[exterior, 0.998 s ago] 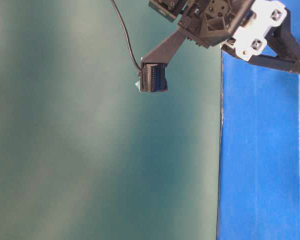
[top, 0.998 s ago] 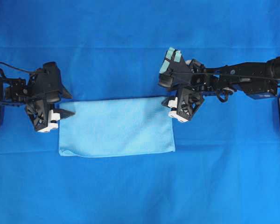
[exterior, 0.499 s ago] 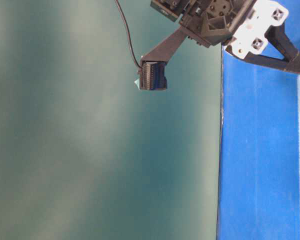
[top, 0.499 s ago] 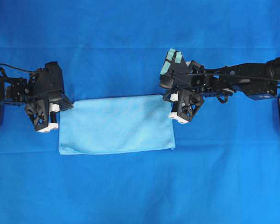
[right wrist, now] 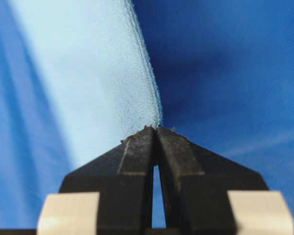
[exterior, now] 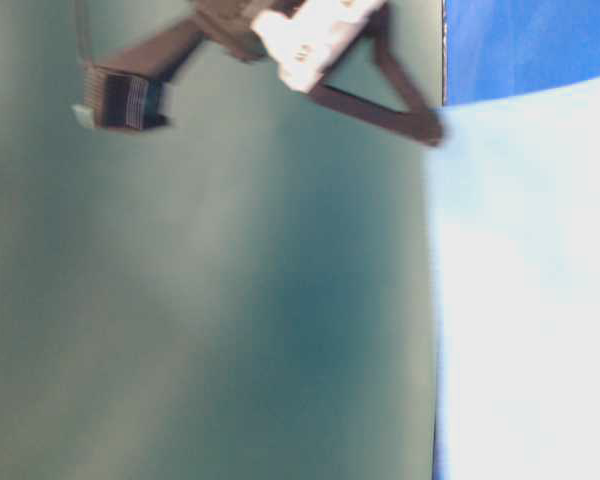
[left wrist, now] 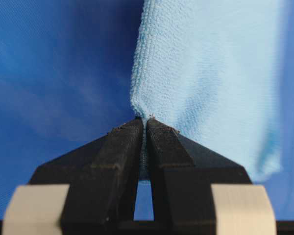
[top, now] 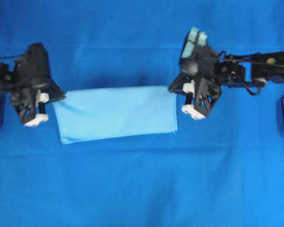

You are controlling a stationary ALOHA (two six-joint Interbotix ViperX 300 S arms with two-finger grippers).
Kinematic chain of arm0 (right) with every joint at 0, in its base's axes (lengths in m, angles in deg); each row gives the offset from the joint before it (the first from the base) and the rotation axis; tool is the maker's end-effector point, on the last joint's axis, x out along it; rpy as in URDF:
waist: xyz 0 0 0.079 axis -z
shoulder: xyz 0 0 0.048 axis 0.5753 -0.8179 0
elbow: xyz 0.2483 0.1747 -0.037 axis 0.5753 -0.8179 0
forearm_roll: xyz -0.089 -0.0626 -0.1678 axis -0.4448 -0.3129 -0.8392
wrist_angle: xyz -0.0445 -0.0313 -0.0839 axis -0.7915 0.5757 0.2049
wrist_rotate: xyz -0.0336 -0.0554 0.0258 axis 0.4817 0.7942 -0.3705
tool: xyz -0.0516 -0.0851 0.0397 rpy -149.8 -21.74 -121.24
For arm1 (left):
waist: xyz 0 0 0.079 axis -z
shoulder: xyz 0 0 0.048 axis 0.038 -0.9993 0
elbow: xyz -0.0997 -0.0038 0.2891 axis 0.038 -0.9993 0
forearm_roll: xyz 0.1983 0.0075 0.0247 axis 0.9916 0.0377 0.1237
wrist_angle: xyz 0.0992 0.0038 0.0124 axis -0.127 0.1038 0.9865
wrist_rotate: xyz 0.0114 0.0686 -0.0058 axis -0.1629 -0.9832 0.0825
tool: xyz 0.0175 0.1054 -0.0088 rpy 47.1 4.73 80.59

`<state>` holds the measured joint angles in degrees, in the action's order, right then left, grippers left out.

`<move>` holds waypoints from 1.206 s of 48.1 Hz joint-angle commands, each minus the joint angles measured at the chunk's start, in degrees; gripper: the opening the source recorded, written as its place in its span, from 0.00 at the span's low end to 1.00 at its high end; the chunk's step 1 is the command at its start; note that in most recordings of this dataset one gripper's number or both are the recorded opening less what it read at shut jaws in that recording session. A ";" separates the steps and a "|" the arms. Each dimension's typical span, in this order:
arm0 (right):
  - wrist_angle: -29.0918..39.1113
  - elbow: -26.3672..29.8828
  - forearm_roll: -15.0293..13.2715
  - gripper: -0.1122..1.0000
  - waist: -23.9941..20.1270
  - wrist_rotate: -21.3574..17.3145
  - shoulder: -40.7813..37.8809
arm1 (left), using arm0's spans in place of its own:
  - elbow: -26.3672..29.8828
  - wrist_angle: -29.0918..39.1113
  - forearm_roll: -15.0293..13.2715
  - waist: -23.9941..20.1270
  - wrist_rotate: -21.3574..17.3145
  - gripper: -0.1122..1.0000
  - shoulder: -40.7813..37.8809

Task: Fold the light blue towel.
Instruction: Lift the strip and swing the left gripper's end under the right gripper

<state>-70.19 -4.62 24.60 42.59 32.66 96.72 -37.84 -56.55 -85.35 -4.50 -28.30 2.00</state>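
two arms level, left fingers (left wrist: 146, 128) and right fingers (right wrist: 156, 131) clenched on light blue towel (top: 116, 113) corners

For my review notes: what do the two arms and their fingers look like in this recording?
Both arms are black, with open, skeletal frames behind the left gripper and right gripper. Each has white blocks at the finger bases and black, wedge-shaped fingers tapering to narrow tips. The right arm carries teal tape and thin black cables.
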 commanded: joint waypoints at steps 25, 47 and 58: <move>0.00 1.05 -0.09 0.12 -0.88 -0.26 11.78 | 2.37 5.19 0.09 -0.09 0.18 0.13 15.21; -1.93 1.49 -0.18 0.12 4.48 -0.26 10.46 | 2.55 -1.67 0.09 5.89 0.70 0.13 13.01; -1.85 5.63 -1.67 0.12 11.07 0.44 5.62 | 4.92 -10.46 0.09 11.87 0.18 0.13 6.42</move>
<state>-71.60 -1.72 23.89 51.65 33.01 103.04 -35.47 -63.94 -85.35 5.43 -27.86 10.87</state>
